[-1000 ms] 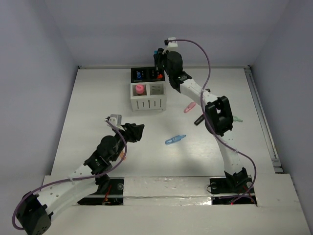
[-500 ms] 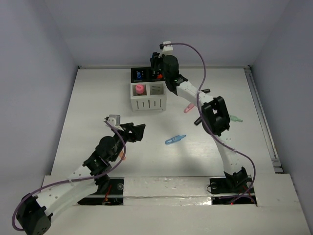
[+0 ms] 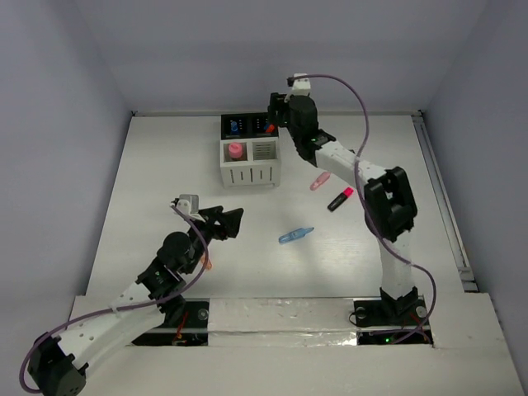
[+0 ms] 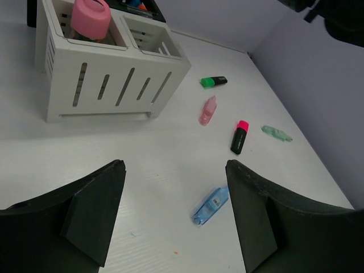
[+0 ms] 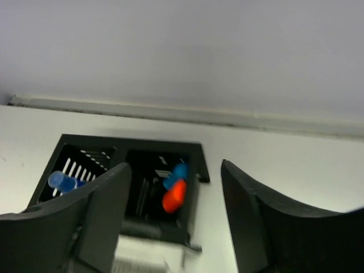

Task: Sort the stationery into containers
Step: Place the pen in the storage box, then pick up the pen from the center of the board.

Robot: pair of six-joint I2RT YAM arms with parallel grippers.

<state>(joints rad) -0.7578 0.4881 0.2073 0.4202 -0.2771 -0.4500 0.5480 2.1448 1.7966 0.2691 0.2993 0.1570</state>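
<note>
My right gripper (image 5: 173,170) hangs over the black cups (image 5: 142,143), fingers apart and empty, while my left gripper (image 4: 175,168), likewise spread, grips nothing above the table (image 4: 142,149).

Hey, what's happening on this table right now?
It's a stationery-sorting job. The right gripper hangs open above the rear black cup, where an orange-capped highlighter sits. The left gripper is open and empty over the table. A blue pen, pink pen and pink-capped black highlighter lie loose.
</note>
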